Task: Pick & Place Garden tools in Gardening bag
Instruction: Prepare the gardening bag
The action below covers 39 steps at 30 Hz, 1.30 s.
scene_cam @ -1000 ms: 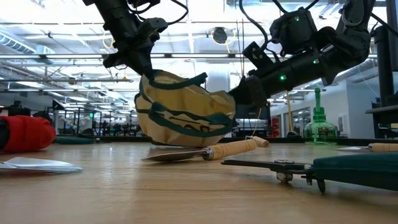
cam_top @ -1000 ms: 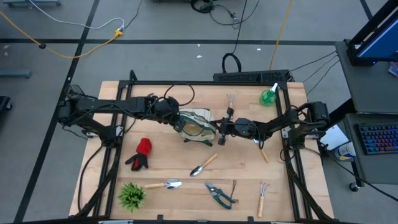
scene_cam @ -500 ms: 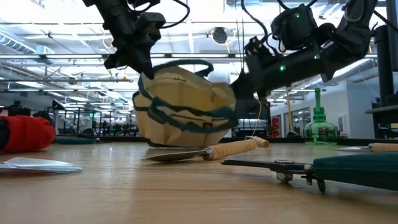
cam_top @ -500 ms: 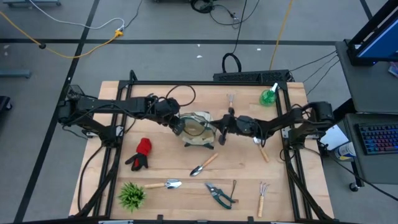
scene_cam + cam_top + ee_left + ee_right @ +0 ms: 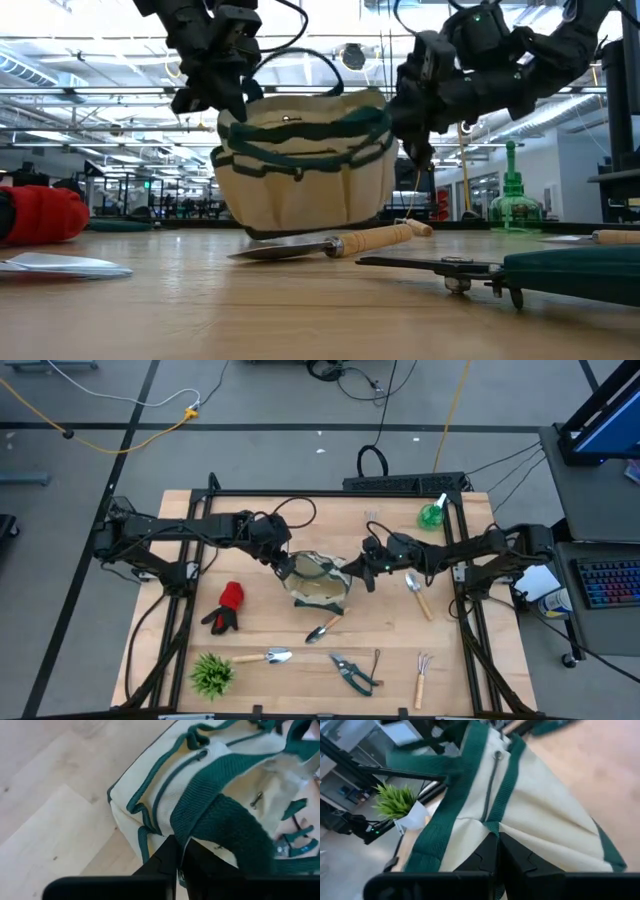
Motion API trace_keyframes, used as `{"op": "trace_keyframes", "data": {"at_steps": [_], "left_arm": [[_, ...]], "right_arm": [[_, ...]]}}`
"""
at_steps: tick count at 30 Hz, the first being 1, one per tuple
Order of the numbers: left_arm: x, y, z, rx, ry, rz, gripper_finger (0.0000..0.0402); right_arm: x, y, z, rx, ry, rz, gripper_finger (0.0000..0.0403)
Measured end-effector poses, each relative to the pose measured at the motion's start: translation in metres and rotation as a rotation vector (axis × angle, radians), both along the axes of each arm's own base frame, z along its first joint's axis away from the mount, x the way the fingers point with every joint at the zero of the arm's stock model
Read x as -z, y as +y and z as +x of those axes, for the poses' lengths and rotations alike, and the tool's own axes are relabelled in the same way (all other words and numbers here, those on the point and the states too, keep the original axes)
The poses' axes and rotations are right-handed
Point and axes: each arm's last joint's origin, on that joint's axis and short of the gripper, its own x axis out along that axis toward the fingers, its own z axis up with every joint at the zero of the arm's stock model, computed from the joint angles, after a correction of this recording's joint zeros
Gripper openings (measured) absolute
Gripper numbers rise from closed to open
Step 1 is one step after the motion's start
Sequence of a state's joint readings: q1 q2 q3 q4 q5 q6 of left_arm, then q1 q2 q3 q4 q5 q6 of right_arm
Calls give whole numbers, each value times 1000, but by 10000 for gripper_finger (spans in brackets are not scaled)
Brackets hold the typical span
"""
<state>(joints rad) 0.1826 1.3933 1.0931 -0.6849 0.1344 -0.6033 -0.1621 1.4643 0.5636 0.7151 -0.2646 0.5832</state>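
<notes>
While both my end effectors (image 5: pixel 285 565) (image 5: pixel 368 568) pinch the bag (image 5: pixel 320 580) upright, a slipping rim could topple it onto the trowel (image 5: pixel 322 628).

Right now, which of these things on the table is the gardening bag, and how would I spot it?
Look at the middle of the wooden table, between the two dark arms. The gardening bag stands upright there, with the left gripper and the right gripper pinching opposite sides of its rim. It is the largest cloth thing: cream canvas with dark green trim, bigger than any tool.
</notes>
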Motion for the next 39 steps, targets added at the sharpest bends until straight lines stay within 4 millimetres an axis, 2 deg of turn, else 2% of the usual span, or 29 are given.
{"op": "trace_keyframes", "data": {"at_steps": [9, 18, 24, 31, 39], "left_arm": [[0, 16, -4, 15, -7, -17, 6], [0, 27, -6, 57, -11, 88, 51], [0, 32, -7, 90, 37, 283, 69], [-1, 32, -5, 266, 85, 511, 82], [-12, 21, 11, 428, -61, 697, 89]], "right_arm": [[4, 1, -1, 35, 64, 141, 5], [10, -7, -4, 89, 124, 202, 8], [11, -16, -6, 148, 131, 177, 8], [14, -26, -9, 171, 157, 87, 9], [14, -31, -11, 141, 151, -53, 10]]}}
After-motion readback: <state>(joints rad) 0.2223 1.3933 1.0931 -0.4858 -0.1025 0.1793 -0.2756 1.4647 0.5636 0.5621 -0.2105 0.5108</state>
